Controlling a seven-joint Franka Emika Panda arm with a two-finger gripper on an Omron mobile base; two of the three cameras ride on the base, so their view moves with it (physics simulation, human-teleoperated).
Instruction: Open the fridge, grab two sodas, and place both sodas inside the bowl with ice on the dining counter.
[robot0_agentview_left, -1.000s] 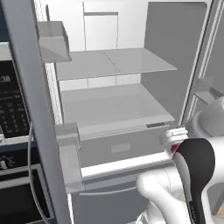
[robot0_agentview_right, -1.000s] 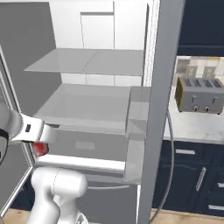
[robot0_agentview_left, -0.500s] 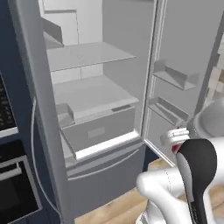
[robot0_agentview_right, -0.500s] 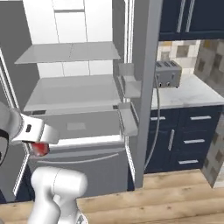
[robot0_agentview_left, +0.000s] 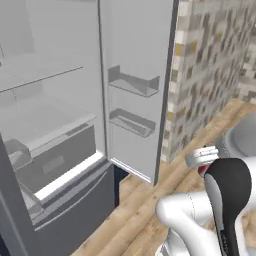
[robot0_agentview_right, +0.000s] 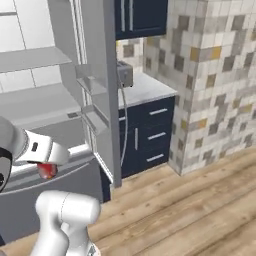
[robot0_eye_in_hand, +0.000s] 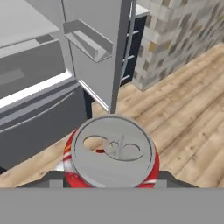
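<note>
I am holding the can (robot0_eye_in_hand: 111, 153), low centre of frame, in my half-open gripper (robot0_eye_in_hand: 111, 177), clamping its rigid, slippery, probably dentable sidewall at mid-height.

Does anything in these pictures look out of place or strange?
Only the fridge: both its doors stand wide open, with white shelves exposed, as the robot faces away toward the wooden floor. The red soda can sits upright in the tool, silver top toward the camera. Nothing is spilled or damaged.
</note>
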